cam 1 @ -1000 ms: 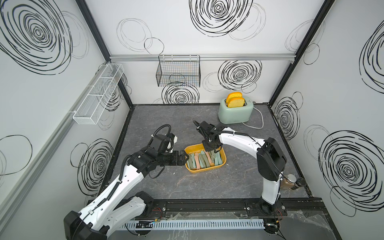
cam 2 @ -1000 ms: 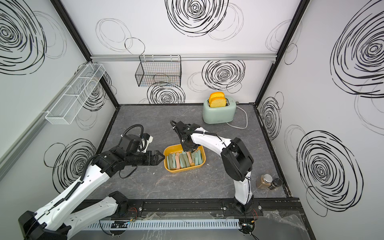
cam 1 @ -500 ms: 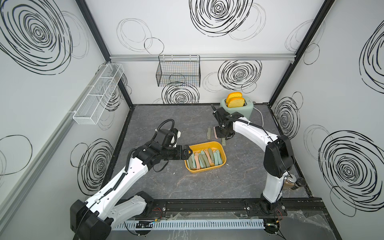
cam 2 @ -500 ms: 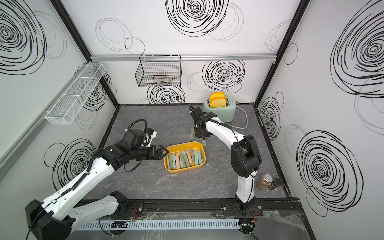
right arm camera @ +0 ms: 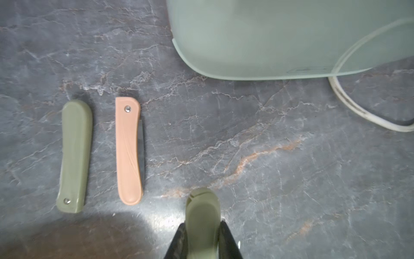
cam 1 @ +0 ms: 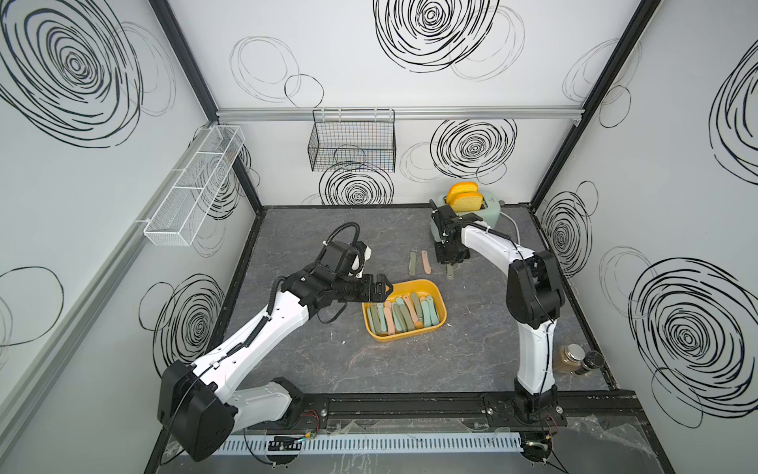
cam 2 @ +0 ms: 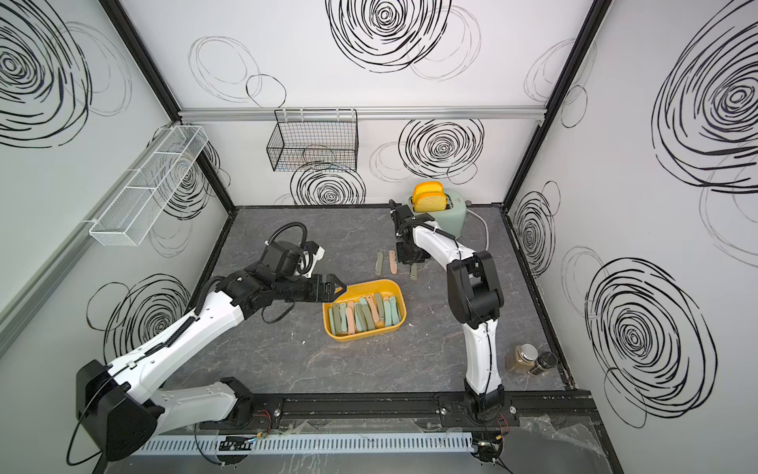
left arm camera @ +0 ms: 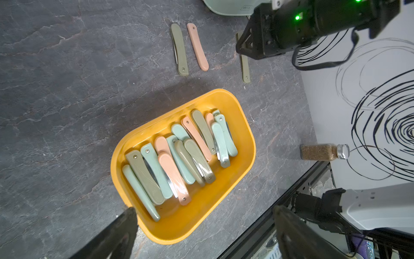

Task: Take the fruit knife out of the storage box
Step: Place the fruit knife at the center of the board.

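Observation:
The yellow storage box (cam 1: 415,282) (cam 2: 366,282) (left arm camera: 197,215) sits mid-table and holds several folded fruit knives with olive, mint and salmon handles. My left gripper (cam 1: 379,287) (cam 2: 334,287) (left arm camera: 203,209) hovers open over the box's left end, empty. My right gripper (cam 1: 449,259) (right arm camera: 202,224) is behind the box, in front of the toaster. It is shut on an olive fruit knife (right arm camera: 201,206) (cam 1: 450,271) (left arm camera: 245,69), held low over the table; I cannot tell whether the knife touches it. An olive knife (cam 1: 412,262) (right arm camera: 75,157) and a salmon knife (cam 1: 426,262) (right arm camera: 128,152) lie beside it.
A mint toaster (cam 1: 490,209) (right arm camera: 268,40) with toast slices stands at the back right, its white cord (right arm camera: 349,105) trailing on the table. Two jars (cam 1: 576,358) sit at the front right corner. A black wire basket (cam 1: 352,145) and a white mesh rack (cam 1: 192,193) hang on the walls.
My right gripper lifted an olive knife out of the box and carried it back beside the two knives on the table. My left gripper moved slightly right, still at the box.

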Robot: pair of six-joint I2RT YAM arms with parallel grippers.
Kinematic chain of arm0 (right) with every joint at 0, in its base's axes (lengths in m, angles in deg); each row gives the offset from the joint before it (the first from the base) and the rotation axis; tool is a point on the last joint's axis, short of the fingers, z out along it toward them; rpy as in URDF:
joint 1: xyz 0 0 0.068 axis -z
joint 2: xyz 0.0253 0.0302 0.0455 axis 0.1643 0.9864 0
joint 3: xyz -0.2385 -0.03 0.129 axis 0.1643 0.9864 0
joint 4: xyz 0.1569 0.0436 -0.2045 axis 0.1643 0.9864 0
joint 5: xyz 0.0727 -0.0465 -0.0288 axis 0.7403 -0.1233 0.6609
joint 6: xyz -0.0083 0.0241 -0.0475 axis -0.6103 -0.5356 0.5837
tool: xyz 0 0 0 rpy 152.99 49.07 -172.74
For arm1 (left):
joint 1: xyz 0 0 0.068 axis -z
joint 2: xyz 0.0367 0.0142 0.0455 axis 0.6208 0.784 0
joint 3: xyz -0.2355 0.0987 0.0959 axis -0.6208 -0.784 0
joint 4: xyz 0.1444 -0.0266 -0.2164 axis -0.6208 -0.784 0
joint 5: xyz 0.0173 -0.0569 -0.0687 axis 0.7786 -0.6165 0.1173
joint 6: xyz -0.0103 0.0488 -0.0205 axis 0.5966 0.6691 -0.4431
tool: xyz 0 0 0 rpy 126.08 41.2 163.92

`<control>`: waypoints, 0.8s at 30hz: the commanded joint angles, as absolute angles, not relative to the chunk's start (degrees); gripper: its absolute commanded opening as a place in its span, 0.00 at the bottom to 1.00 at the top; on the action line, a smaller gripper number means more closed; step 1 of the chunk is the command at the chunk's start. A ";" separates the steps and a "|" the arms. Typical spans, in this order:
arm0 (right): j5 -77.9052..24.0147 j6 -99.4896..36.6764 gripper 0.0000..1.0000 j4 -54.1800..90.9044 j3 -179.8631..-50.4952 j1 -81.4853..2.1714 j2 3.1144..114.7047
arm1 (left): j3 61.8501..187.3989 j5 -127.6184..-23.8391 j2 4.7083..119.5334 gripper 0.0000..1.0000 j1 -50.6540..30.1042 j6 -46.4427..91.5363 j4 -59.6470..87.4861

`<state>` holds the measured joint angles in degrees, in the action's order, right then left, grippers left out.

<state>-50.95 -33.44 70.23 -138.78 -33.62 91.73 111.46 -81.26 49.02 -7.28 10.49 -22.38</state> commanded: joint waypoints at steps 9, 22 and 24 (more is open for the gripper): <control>-49.51 -32.22 0.24 69.41 -143.28 -32.93 98.79 | 113.91 -81.78 51.70 0.98 -7.17 12.86 -21.02; -49.40 -31.87 0.35 69.66 -144.75 -32.83 100.00 | 115.24 -82.04 53.45 0.98 -7.44 13.31 -21.11; -49.56 -31.87 0.35 70.15 -145.13 -32.84 99.48 | 115.37 -81.99 53.36 0.98 -7.44 13.40 -21.27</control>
